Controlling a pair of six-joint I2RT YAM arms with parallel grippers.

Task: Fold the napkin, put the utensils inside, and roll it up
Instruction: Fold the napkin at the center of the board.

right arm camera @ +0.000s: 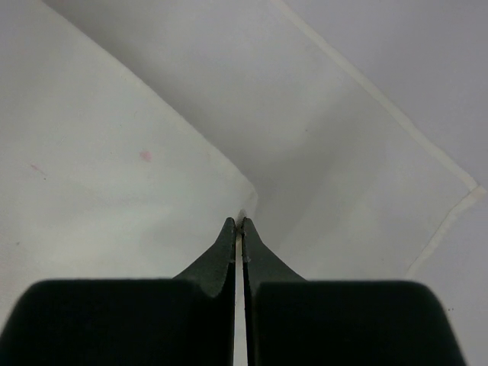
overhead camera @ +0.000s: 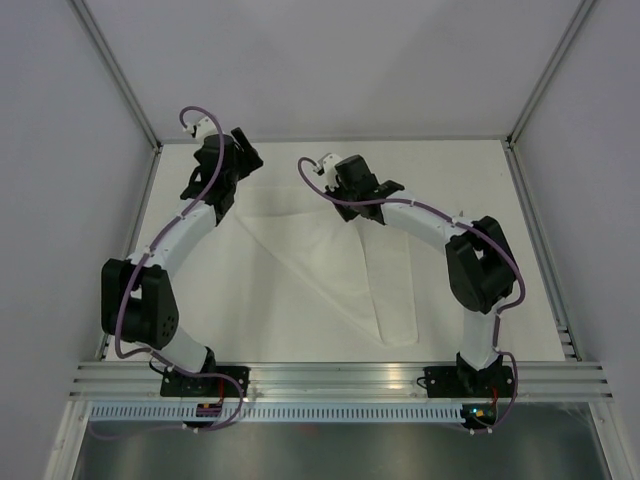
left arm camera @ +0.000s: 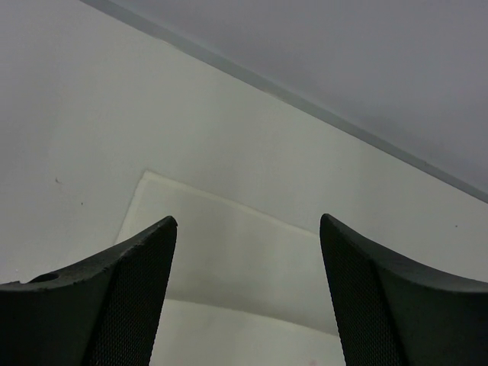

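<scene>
The white napkin [overhead camera: 330, 265] lies partly folded on the white table, one flap lifted toward the back. My right gripper [overhead camera: 344, 207] [right arm camera: 239, 223] is shut on the napkin [right arm camera: 137, 152], pinching a thin corner between its fingertips and holding that flap up over the flat layer. My left gripper [overhead camera: 236, 160] [left arm camera: 248, 225] hangs open above the far left corner of the napkin [left arm camera: 229, 259], with nothing between its fingers [left arm camera: 137, 259]. The utensils are out of view.
Grey walls and metal frame posts [overhead camera: 120, 75] close in the table at the back and sides. An aluminium rail [overhead camera: 340, 378] with both arm bases runs along the near edge. A small pink spot [right arm camera: 145, 155] marks the lifted flap.
</scene>
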